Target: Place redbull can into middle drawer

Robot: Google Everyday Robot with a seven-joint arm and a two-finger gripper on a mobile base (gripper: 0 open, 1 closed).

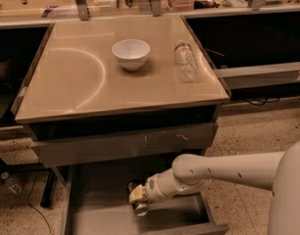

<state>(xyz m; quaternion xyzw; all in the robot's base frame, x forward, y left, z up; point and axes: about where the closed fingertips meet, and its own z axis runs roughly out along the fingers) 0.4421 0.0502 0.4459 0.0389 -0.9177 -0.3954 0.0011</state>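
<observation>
Below the bench [91, 82], over the open middle drawer [101, 214], the pincer [137, 197] clasps the redbull can [140, 209], mostly hidden, one shiny end showing.

Claw [137, 199] (gripping redbull can [140, 209]) hangs inside middle drawer [98, 212].
</observation>
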